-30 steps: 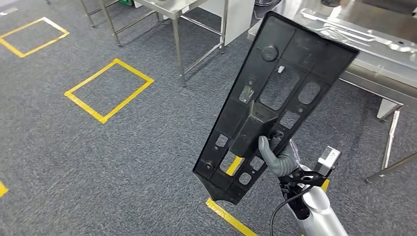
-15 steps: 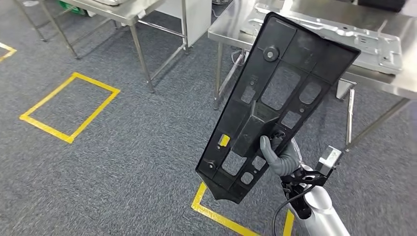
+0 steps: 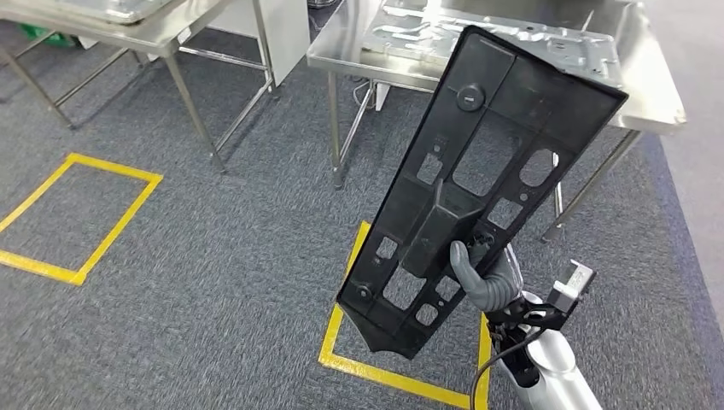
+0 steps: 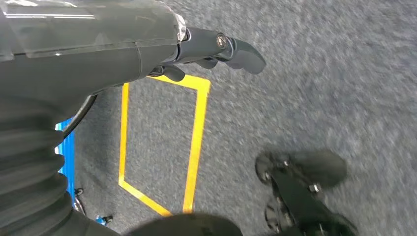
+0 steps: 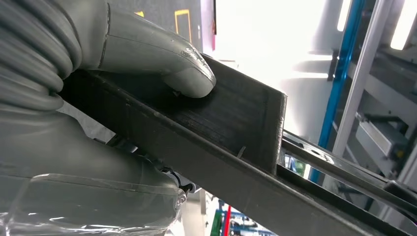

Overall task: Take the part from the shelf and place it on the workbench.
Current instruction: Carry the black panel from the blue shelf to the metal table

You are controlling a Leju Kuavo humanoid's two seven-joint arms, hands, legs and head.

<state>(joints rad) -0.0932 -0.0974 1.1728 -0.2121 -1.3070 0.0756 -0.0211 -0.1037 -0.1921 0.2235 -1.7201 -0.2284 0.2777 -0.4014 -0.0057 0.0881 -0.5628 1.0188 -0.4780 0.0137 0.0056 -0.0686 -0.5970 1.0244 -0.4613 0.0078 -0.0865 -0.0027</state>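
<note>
- The black plastic panel [image 3: 478, 184] fills the middle and right of the head view. It is a long flat part with many cut-out holes and a raised ridge down its middle.
- The panel is up in the air, standing almost on end. Its pointed end is low in the frame and its wide end leans toward the upper right.
- The right hand [image 3: 487, 278] holds the panel near its low end, at the lower right of the frame. The thumb [image 5: 162, 59] presses down on the black ridge, and the hand is clamped on the part.
- So most of the panel sticks up and away from the hand, toward the workbench.
- The steel workbench [image 3: 653, 94] runs along the top of the head view, right behind the wide end of the panel. A shiny metal sheet [image 3: 427, 34] already lies on it.
- The panel is not on the bench yet. I think the long part has to tip forward and go down flat on the steel top.
- The left hand [image 4: 216, 49] hangs over the grey carpet [image 3: 213, 256] and holds nothing. Its fingers look spread a little, but the view is blurry.
- Yellow tape squares [image 3: 77, 213] mark the floor, one at the left and one under the panel.
</note>
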